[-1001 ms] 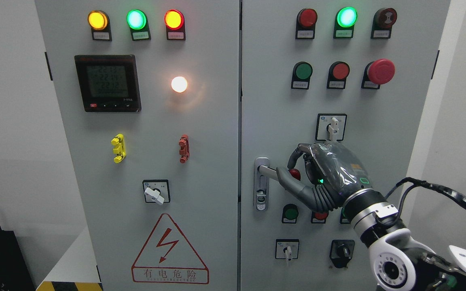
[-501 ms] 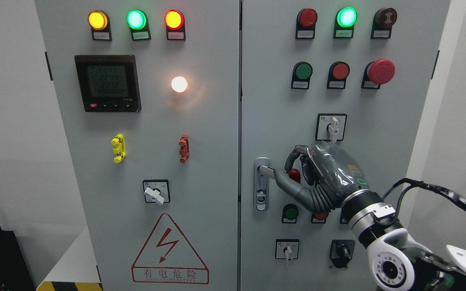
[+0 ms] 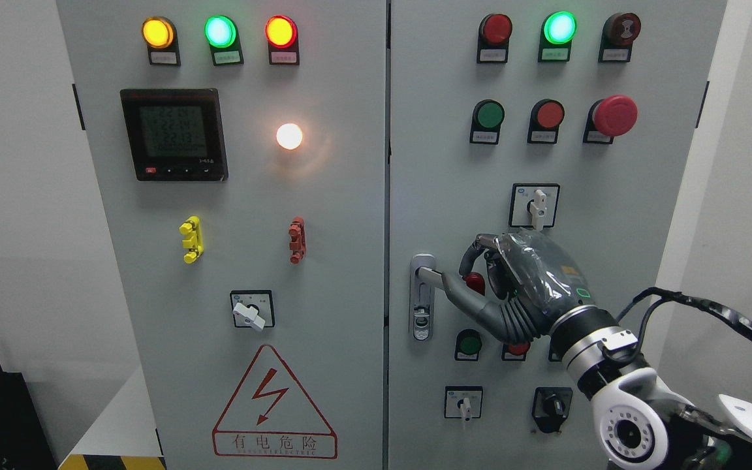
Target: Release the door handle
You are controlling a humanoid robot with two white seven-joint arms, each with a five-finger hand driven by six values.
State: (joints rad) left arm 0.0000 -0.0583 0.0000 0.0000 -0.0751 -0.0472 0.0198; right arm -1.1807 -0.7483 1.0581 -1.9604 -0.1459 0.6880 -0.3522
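Right robot hand [image 3: 503, 284] curls its fingers around the handle [image 3: 431, 276] near the cabinet door's left edge; the stiff metal lever looks slick, best gripped mid-bar.

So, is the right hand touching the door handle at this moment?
Touching. In the head view the right hand has its thumb lying along the lever of the door handle, with curled fingers above it and a gap visible between them.

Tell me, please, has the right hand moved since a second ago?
No. The right hand has stayed in place, its thumb still on the door handle.
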